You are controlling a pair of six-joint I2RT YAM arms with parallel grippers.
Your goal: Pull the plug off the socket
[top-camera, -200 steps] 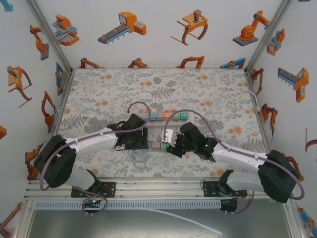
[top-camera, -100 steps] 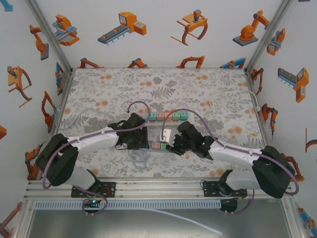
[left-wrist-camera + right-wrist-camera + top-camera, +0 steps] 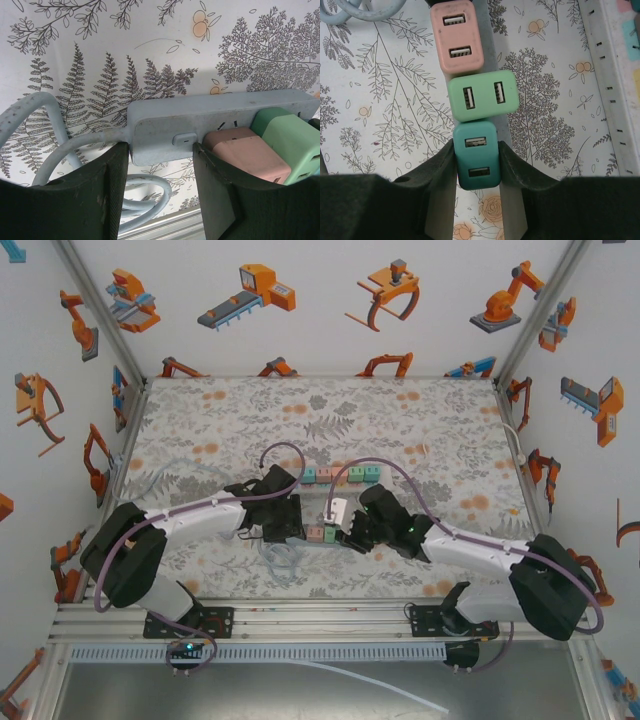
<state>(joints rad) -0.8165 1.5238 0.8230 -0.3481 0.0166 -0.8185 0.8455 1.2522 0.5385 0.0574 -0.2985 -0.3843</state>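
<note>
Right claw (image 3: pixel 476 146) closed onto teal plug (image 3: pixel 477 162): boxy, two USB ports.

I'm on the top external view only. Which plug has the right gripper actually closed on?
Observer: The right gripper is shut on the teal plug, fingers pressed against both its sides.
Operator: What's next to it?
Observer: A light green plug directly beside it, its two USB ports turned crosswise to the teal one's.
Operator: And the other arm?
Observer: The left gripper straddles the power strip at the switch, by the cable end.
</note>
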